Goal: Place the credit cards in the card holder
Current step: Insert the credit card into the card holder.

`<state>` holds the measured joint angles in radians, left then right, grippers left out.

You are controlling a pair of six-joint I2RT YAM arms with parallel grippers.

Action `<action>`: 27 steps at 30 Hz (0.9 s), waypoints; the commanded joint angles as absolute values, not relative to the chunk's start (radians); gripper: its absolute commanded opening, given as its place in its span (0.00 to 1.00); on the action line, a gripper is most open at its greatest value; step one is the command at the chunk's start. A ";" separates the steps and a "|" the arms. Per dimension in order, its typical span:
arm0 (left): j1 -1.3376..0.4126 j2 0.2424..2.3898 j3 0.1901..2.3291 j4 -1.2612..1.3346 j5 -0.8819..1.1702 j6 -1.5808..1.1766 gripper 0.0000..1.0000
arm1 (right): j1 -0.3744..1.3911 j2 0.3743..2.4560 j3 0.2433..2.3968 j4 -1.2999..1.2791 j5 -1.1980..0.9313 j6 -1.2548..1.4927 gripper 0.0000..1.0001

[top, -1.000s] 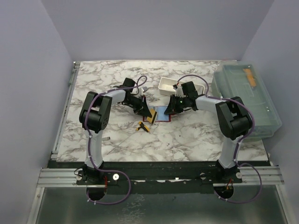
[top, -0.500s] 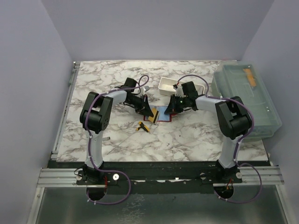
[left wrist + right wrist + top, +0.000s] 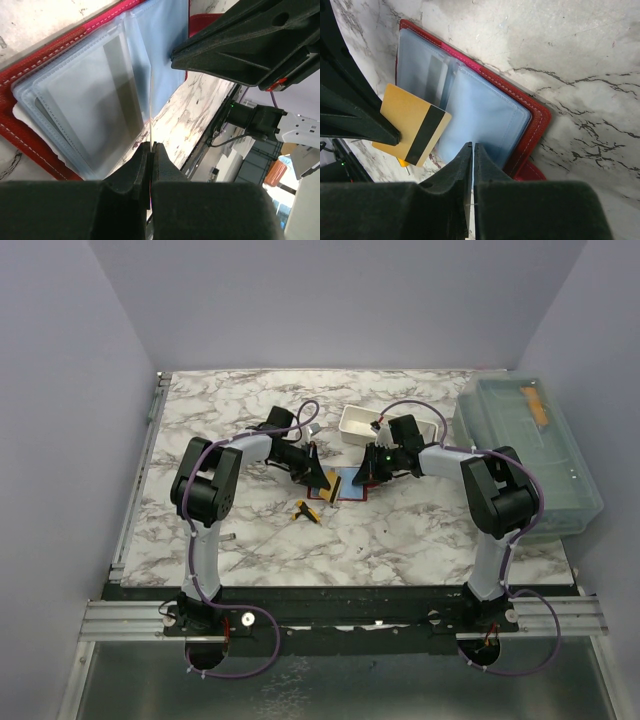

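The red card holder lies open on the marble, its blue-grey lining up. My left gripper is shut on the tan-gold credit card, which appears edge-on over the holder's left half. A pale card with a dark stripe shows through the clear sleeves. My right gripper is shut on the holder's blue lining leaf and holds it up. The two grippers face each other across the holder.
A yellow-handled tool lies just in front of the holder. A white tray stands behind the right gripper. A large clear lidded bin fills the right edge of the table.
My right gripper's jaws have closed onto the blue leaf. Both arms have hardly moved, and the left gripper still holds the tan-gold card.
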<state>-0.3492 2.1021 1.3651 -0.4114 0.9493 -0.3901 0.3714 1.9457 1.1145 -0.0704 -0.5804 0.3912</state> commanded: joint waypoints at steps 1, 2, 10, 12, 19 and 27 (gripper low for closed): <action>-0.354 2.129 1.405 -0.388 0.948 -0.429 0.00 | 0.368 1.972 1.103 -0.064 -0.596 0.377 0.08; -0.354 2.135 1.410 -0.383 0.943 -0.439 0.00 | 0.368 1.975 1.105 -0.064 -0.598 0.377 0.07; -0.354 2.172 1.427 -0.321 0.908 -0.511 0.00 | 0.368 1.977 1.098 -0.057 -0.601 0.378 0.06; -0.356 2.178 1.424 -0.299 0.903 -0.528 0.00 | 0.368 1.977 1.099 -0.057 -0.604 0.379 0.05; -0.356 2.175 1.390 -0.206 0.883 -0.584 0.00 | 0.368 1.979 1.099 -0.053 -0.604 0.380 0.05; -0.367 2.173 1.362 -0.160 0.865 -0.605 0.00 | 0.368 1.978 1.095 -0.048 -0.608 0.383 0.04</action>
<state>-0.3531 2.1643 1.3899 -0.2199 0.9070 -0.5846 0.3714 1.9526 1.1110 -0.0536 -0.5930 0.3916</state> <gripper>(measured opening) 0.020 0.042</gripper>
